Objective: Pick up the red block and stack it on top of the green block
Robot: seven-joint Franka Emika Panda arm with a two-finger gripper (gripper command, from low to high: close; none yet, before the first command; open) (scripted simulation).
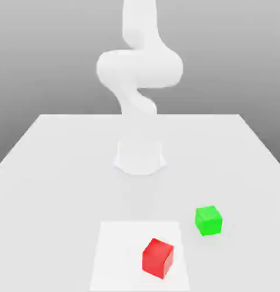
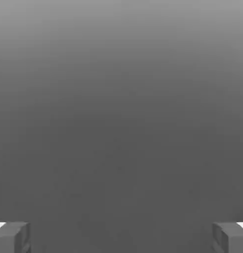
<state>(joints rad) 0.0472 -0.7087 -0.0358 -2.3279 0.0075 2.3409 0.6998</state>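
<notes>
A red block (image 1: 158,258) lies on a pale square patch (image 1: 116,256) near the front of the white table (image 1: 51,171). A green block (image 1: 209,220) rests a little behind it, toward the exterior view's right, apart from the red one. The white arm (image 1: 139,68) rises from its base (image 1: 140,157) at the table's middle and runs upward out of the picture. In the hand view my gripper (image 2: 121,237) is open: its two grey fingertips (image 2: 12,237) stand far apart with nothing between them, facing a plain grey backdrop.
The table's edges slope away on both sides of the exterior view. The arm's base stands well behind the two blocks.
</notes>
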